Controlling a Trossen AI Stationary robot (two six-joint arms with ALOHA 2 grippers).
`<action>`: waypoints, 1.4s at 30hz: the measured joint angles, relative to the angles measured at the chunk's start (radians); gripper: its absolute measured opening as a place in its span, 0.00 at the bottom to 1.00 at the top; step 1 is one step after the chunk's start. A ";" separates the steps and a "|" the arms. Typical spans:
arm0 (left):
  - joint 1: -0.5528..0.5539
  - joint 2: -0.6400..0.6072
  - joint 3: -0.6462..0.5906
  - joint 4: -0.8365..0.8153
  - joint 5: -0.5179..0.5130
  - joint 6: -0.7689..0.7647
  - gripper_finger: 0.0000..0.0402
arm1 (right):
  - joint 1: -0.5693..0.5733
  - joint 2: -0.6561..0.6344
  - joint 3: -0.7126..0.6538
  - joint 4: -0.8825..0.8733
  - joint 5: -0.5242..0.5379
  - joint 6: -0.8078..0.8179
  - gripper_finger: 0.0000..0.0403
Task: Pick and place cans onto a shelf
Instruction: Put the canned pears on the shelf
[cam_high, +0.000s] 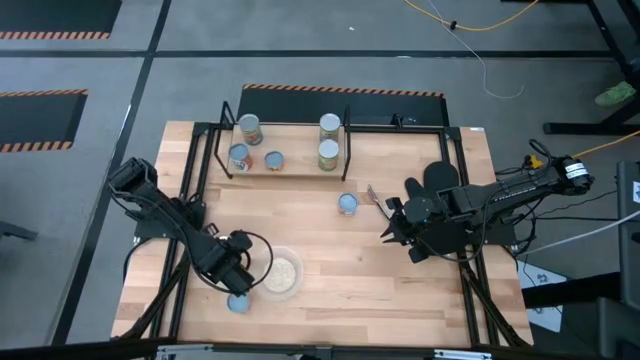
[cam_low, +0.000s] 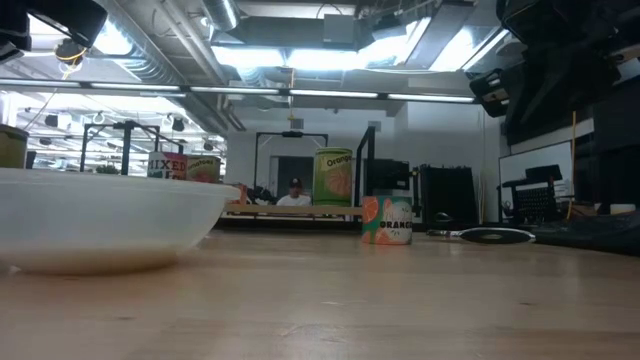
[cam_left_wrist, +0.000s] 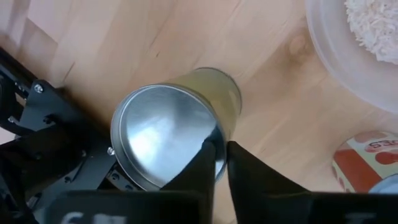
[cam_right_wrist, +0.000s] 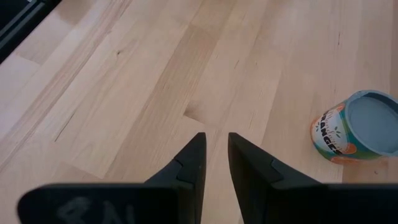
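My left gripper (cam_high: 236, 264) is near the table's front left, beside the bowl, shut on a yellow-green can with a silvery top (cam_left_wrist: 165, 134); the gripper hides this can in the high view. My right gripper (cam_high: 386, 222) hovers right of centre, its fingers (cam_right_wrist: 216, 140) nearly together and empty. An orange-labelled can with a pale blue top (cam_high: 347, 204) stands on the table near it (cam_right_wrist: 357, 127). A red-and-white can (cam_high: 238, 302) stands by the front edge. The shelf (cam_high: 295, 140) stands at the far edge with several cans on its board. My left gripper has the can's top rim (cam_left_wrist: 217, 138) between its two fingers. One finger (cam_left_wrist: 202, 165) lies on the silvery-top side and the other (cam_left_wrist: 249, 171) outside the yellow-green wall. The fingers come from above, pointing down. Whether the can is off the table does not show.
A clear bowl of pale grain (cam_high: 282, 272) stands right beside my left gripper (cam_left_wrist: 367, 37). A small silvery flat thing (cam_high: 372, 193) lies near my right gripper. Black frame rails (cam_high: 470, 290) run along both table sides. Bare wood (cam_high: 340, 290) lies between the arms.
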 joint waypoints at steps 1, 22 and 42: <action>0.000 0.000 0.000 0.000 -0.001 0.000 0.05 | 0.000 0.000 0.000 0.000 0.000 0.000 0.18; 0.199 0.005 0.405 0.006 -0.252 0.485 0.00 | 0.000 0.000 0.000 0.001 0.001 0.000 0.18; 0.848 0.012 0.603 0.052 -0.366 1.421 0.00 | 0.000 0.000 0.000 0.001 0.002 0.000 0.18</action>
